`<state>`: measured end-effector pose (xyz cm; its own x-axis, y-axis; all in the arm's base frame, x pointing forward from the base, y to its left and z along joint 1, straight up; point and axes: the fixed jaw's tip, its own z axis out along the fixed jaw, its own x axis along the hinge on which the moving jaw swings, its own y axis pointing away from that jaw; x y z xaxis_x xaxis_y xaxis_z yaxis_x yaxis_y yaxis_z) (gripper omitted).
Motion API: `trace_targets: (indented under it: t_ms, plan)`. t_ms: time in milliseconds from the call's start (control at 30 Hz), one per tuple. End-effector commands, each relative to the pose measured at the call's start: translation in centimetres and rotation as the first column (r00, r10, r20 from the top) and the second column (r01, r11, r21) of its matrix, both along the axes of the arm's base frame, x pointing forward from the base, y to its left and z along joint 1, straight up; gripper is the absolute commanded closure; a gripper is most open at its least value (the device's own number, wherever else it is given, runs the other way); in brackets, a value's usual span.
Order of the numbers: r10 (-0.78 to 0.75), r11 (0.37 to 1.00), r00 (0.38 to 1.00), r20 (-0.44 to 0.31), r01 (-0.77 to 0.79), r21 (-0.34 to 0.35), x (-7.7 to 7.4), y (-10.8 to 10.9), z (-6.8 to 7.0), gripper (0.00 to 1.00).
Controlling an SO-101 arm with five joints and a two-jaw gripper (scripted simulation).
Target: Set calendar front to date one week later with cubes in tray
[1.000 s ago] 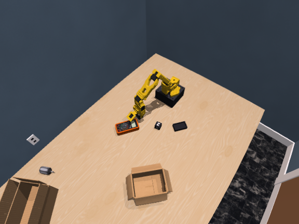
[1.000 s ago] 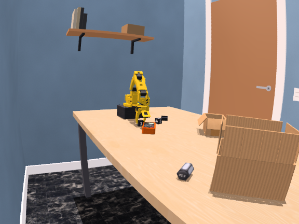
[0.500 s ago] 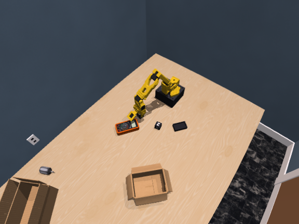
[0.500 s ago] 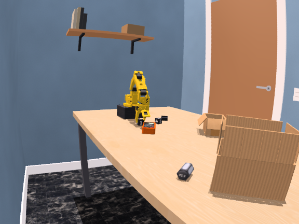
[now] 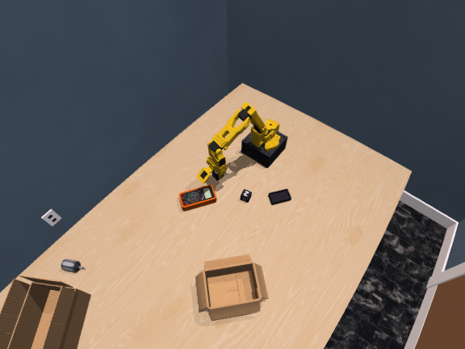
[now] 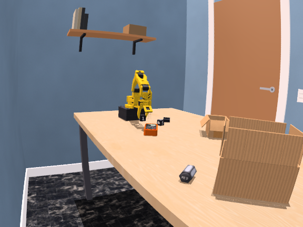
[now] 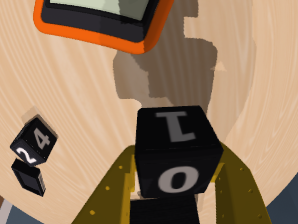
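Claw (image 5: 218, 174) (image 6: 142, 117) (image 7: 175, 172) clamped on black cube (image 5: 218, 176) (image 6: 142, 117) (image 7: 177, 150) showing 1, 0; other cube (image 5: 245, 195) (image 6: 160, 122) (image 7: 34, 140) showing 2, 4.

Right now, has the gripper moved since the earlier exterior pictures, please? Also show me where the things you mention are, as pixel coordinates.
Yes. The gripper (image 5: 217, 175) (image 6: 142, 117) (image 7: 175, 172), shut on a black number cube (image 5: 218, 176) (image 6: 142, 118) (image 7: 177, 150), appears higher in that view, judged against the orange multimeter (image 5: 194, 198) (image 6: 150, 132) (image 7: 90, 39).
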<state>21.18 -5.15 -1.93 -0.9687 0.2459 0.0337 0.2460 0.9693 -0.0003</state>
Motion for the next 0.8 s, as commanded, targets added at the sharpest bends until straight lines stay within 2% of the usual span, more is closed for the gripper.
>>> trace_targets:
  t_ms: [0,367,500,667,733,767]
  plan:
    - [0.0,1.0,1.0,0.029,0.0,-0.007,0.4,-0.33,1.05,1.0]
    - [-0.001,1.0,0.999,0.051,0.002,-0.013,0.48,-0.36,1.0,1.0]
    - [-0.004,1.0,0.994,0.11,0.008,-0.03,0.69,-0.42,0.79,1.0]
    - [-0.007,0.998,0.975,0.221,0.021,-0.06,0.94,-0.51,0.53,1.0]
    - [-0.007,0.998,0.975,0.221,0.021,-0.06,0.94,-0.51,0.53,1.0]
    - [-0.008,0.998,0.97,0.245,0.025,-0.066,0.98,-0.53,0.5,1.0]
